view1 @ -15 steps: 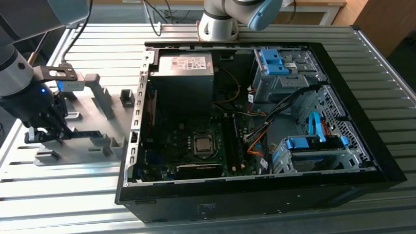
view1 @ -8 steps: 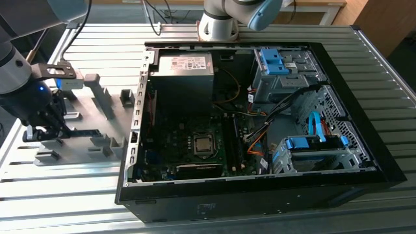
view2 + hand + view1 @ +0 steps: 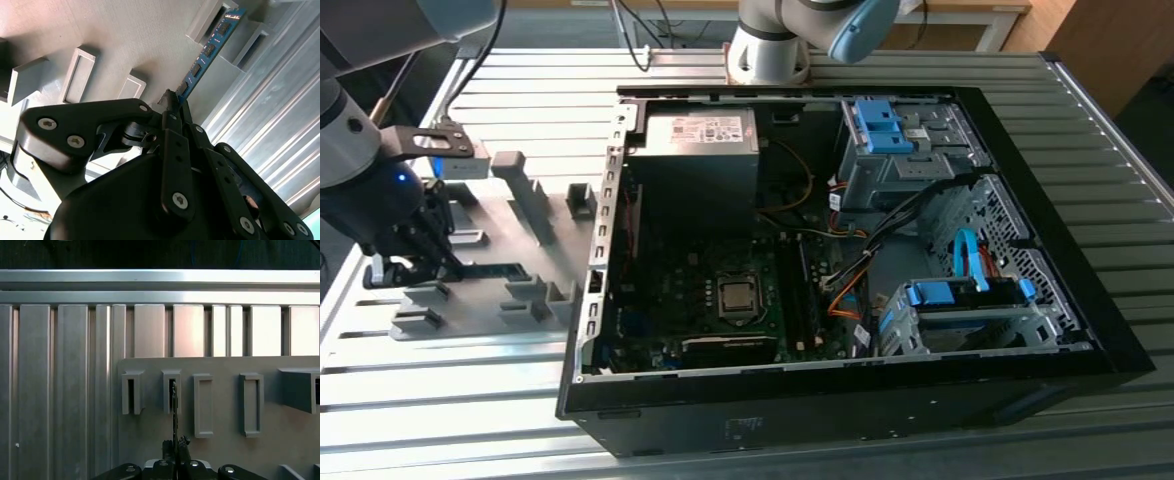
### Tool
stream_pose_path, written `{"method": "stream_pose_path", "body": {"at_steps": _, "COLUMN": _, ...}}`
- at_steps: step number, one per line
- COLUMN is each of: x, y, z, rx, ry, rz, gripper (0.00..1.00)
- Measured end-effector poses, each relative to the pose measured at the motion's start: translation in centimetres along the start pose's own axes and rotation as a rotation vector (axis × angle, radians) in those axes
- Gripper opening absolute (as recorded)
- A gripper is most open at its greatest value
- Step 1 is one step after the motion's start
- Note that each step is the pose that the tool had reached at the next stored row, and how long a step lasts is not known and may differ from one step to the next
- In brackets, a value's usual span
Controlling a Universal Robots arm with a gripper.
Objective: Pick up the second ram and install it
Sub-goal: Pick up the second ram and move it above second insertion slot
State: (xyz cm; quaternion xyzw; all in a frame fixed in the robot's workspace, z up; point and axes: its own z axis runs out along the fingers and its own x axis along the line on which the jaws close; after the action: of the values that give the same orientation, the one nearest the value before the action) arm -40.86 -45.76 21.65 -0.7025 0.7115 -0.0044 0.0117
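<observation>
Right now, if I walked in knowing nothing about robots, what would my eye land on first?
First, the open black computer case in the middle of the exterior view, with its circuit board and cables laid bare. Next, in the second wrist view, the gripper pinches the second ram, a thin blue-green stick with black chips. Its far end sits in a slot of the grey slotted holder at the exterior view's left.

Black hand (image 3: 173, 102) with silver screws (image 3: 180, 201); grey, blue-capped arm (image 3: 767, 55).
</observation>
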Motion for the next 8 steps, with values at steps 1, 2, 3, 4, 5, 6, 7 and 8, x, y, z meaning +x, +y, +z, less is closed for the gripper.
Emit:
{"method": "stream_pose_path", "body": {"at_steps": 1, "x": 0.0, "y": 0.0, "z": -0.06, "rx": -0.0001, "ry": 0.0, "rz": 0.0, "gripper": 0.14}}
{"method": "stream_pose_path", "body": {"at_steps": 2, "x": 0.0, "y": 0.0, "z": -0.13, "rx": -0.0001, "ry": 0.0001, "rz": 0.0, "gripper": 0.14}}
{"method": "stream_pose_path", "body": {"at_steps": 3, "x": 0.0, "y": 0.0, "z": -0.19, "rx": 0.0, "ry": 0.0, "rz": 0.0, "gripper": 0.14}}
{"method": "stream_pose_path", "body": {"at_steps": 4, "x": 0.0, "y": -0.01, "z": -0.26, "rx": -0.0001, "ry": 0.0, "rz": 0.0, "gripper": 0.14}}
{"method": "stream_pose_path", "body": {"at_steps": 5, "x": 0.0, "y": -0.01, "z": -0.31, "rx": 0.0, "ry": 0.0, "rz": 0.0, "gripper": 0.14}}
{"method": "stream_pose_path", "body": {"at_steps": 6, "x": 0.0, "y": -0.01, "z": -0.36, "rx": 0.0, "ry": 0.0, "rz": 0.0, "gripper": 0.14}}
{"method": "stream_pose_path", "body": {"at_steps": 7, "x": -0.01, "y": -0.01, "z": -0.42, "rx": 0.0, "ry": 0.0, "rz": 0.0, "gripper": 0.14}}
{"method": "stream_pose_path", "body": {"at_steps": 8, "x": -0.01, "y": -0.01, "z": -0.47, "rx": 0.0, "ry": 0.0, "rz": 0.0, "gripper": 0.14}}
